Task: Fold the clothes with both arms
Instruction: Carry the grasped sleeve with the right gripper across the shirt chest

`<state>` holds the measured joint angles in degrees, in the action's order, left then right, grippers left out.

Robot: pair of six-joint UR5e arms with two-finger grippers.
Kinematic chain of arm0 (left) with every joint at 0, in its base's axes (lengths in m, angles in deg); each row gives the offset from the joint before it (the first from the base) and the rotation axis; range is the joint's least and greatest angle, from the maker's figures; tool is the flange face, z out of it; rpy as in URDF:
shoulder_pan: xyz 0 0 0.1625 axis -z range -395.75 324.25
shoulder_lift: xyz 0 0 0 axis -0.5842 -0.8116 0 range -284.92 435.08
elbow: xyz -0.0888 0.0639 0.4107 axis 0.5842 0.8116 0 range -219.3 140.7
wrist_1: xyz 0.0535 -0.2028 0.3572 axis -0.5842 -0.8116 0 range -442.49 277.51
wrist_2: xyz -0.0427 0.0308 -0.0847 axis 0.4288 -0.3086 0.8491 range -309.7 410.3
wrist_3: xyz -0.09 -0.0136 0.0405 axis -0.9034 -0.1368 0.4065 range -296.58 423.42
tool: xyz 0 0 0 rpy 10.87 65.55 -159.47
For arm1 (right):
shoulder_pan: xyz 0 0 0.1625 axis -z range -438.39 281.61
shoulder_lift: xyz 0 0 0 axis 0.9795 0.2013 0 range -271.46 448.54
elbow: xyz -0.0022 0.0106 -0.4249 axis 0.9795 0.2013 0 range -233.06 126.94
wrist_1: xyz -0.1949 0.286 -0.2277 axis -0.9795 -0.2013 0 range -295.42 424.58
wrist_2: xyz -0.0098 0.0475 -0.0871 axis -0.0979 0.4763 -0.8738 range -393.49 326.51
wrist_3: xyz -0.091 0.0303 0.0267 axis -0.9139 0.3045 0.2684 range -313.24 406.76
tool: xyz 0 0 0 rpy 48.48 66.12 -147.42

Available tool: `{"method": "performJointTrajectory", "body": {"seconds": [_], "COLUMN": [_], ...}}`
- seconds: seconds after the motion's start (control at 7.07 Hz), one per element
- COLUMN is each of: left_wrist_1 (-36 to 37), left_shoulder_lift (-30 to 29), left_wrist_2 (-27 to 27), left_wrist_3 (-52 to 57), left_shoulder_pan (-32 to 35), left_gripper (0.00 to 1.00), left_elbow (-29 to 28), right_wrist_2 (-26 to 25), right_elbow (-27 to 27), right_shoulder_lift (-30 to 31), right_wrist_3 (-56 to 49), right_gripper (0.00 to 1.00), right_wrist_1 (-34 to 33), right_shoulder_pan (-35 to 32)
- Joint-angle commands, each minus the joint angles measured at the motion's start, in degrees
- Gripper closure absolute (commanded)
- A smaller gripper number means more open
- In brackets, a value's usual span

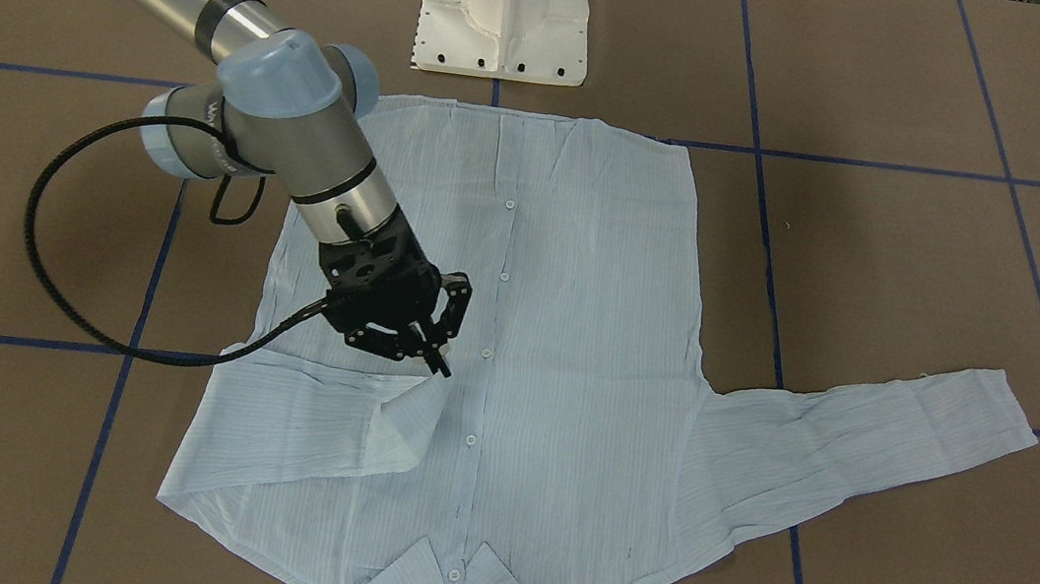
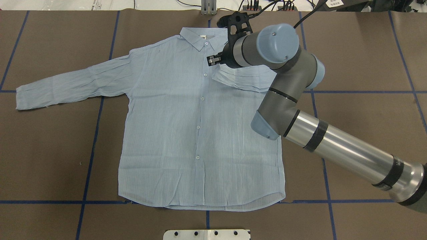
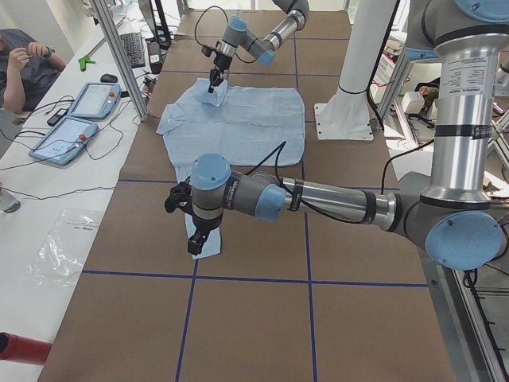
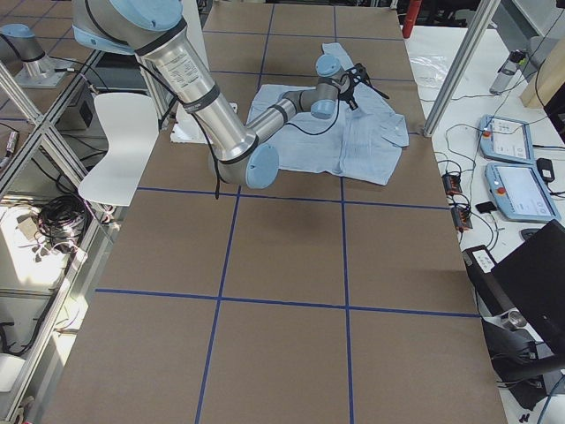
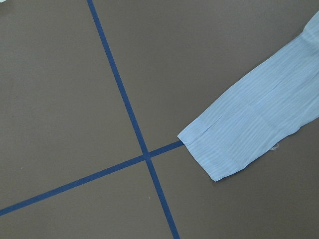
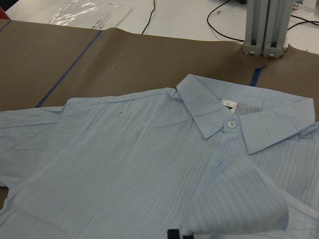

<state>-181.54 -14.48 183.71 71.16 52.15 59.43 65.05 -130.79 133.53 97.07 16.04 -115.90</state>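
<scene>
Front view: my right gripper [image 1: 434, 349] is left of centre, pinched shut on the shirt [image 1: 574, 338] sleeve cuff, held over the chest. Overhead: shirt spread flat mid-tabletop [image 2: 50, 150]. Left side view: left gripper [image 3: 194, 245] over the other cuff; can't tell if it's parted.

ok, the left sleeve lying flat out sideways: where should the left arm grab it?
Grip the cuff, the free end of the left sleeve. It lies flat on the table, with bare surface beyond it, so come from above at the outer end, jaws straddling the cuff's edge. The thin cloth probably needs a pinch right at the table.
</scene>
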Motion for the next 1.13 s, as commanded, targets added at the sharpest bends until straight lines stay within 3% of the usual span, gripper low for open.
{"method": "performJointTrajectory", "body": {"seconds": [0.0,0.42,0.57,0.71,0.85,0.99], "left_wrist_1": [0.0,0.0,0.0,0.0,0.0,0.0], "left_shoulder_lift": [0.0,0.0,0.0,0.0,0.0,0.0], "left_wrist_2": [0.0,-0.1,-0.1,0.0,0.0,0.0], "left_wrist_3": [0.0,0.0,0.0,0.0,0.0,0.0], "left_shoulder_pan": [0.0,0.0,0.0,0.0,0.0,0.0], "left_gripper": [0.00,0.00,0.00,0.00,0.00,0.00], "left_elbow": [0.0,-0.1,-0.1,-0.1,-0.1,-0.1], "right_wrist_2": [-8.4,-10.6,-10.6,-10.7,-11.8,-14.0], "right_elbow": [0.8,5.1,6.4,9.3,11.4,11.8], "right_shoulder_lift": [-2.8,-5.7,-6.7,-9.8,-13.1,-14.2], "right_wrist_3": [0.1,0.1,0.2,0.6,0.6,0.5], "right_gripper": [1.00,1.00,0.52,0.29,0.19,0.15], "right_wrist_1": [-0.1,-0.6,-0.9,-1.7,-5.1,-6.6], "right_shoulder_pan": [6.3,9.7,10.0,10.3,10.9,11.8]}}
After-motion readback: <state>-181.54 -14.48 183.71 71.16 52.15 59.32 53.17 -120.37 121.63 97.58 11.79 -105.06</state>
